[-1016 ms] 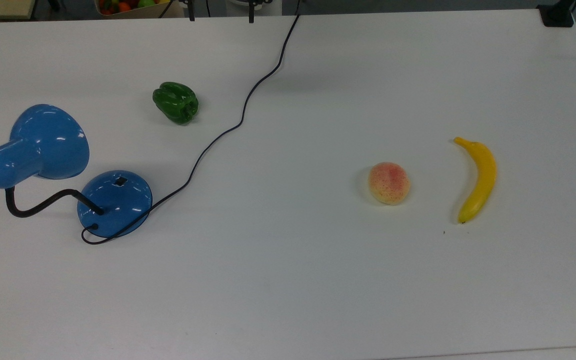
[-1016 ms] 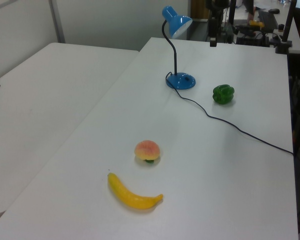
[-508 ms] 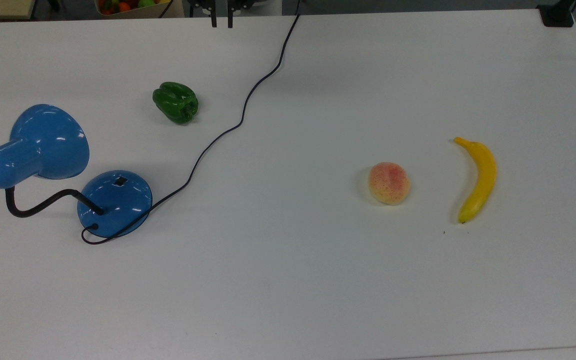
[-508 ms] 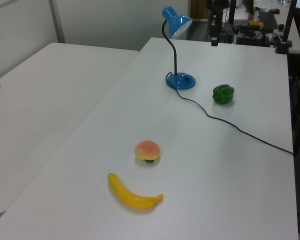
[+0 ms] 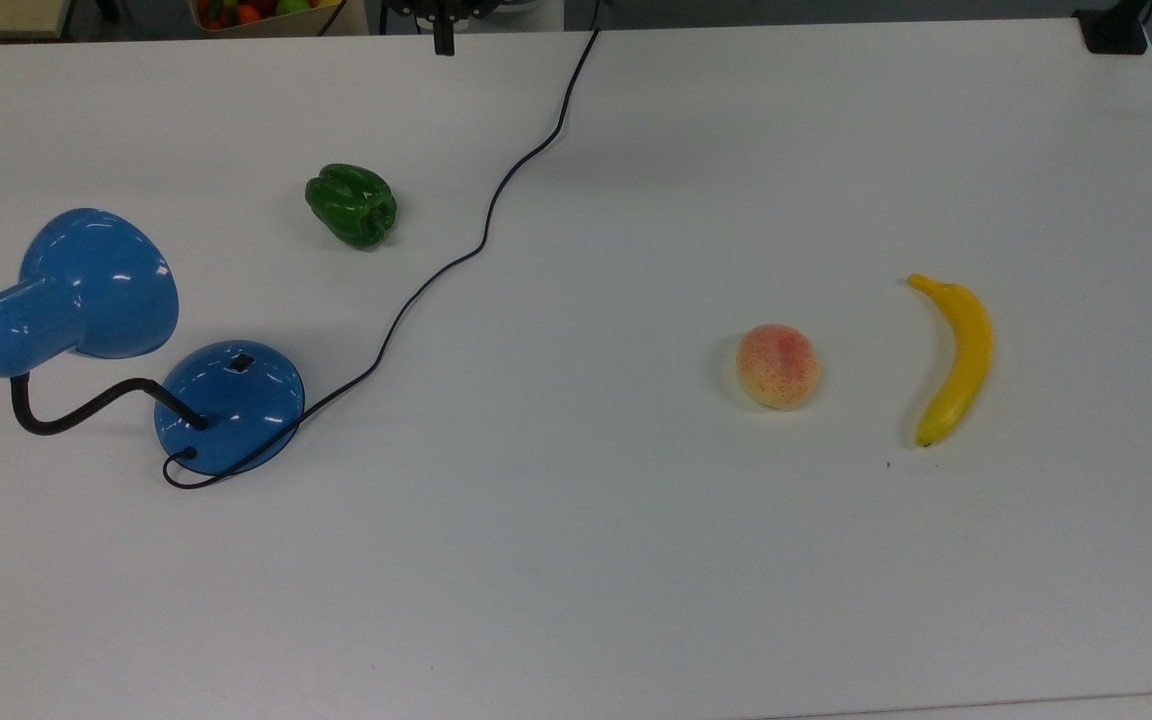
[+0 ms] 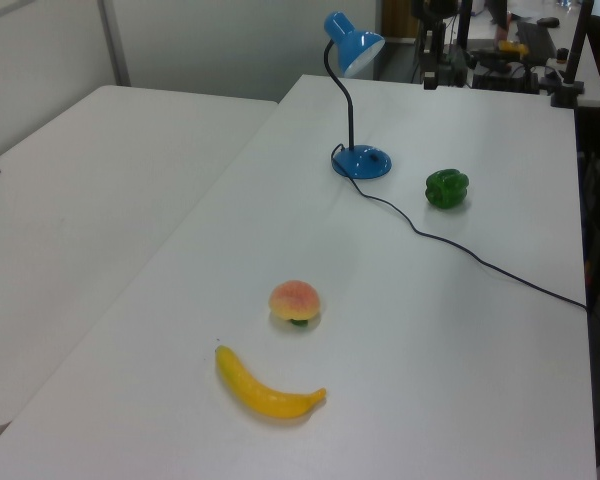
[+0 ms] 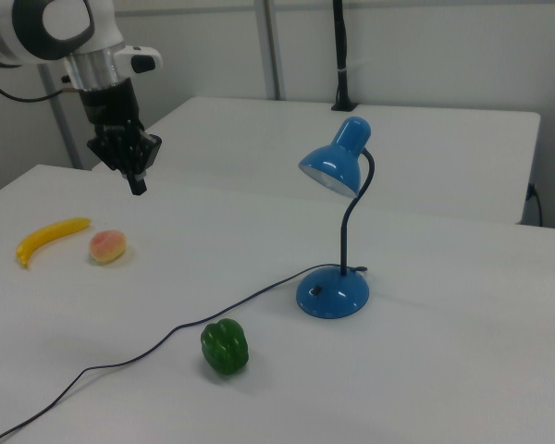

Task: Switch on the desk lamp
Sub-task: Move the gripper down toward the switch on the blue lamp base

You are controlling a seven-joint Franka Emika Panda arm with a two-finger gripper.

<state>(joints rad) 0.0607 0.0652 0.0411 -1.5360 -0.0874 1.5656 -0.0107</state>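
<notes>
The desk lamp stands at the top view's left, its blue shade (image 5: 96, 285) bent over on a black gooseneck beside the round blue base (image 5: 229, 405). A small black switch (image 5: 241, 362) sits on the dome of the base. In the right view the shade (image 7: 333, 166) looks unlit above the base (image 7: 333, 294). My gripper (image 5: 444, 45) hangs at the far table edge, shut with nothing in it, well away from the lamp. The right view has the gripper (image 7: 138, 183) high above the table, left of the lamp.
The lamp's black cord (image 5: 481, 235) snakes across the table to the far edge. A green pepper (image 5: 352, 205) lies between gripper and lamp. A peach (image 5: 778, 365) and a banana (image 5: 954, 358) lie at the top view's right. A second white table (image 6: 90, 200) adjoins.
The gripper's fingers have come together from wide apart to shut. The lamp and the fruit have not moved.
</notes>
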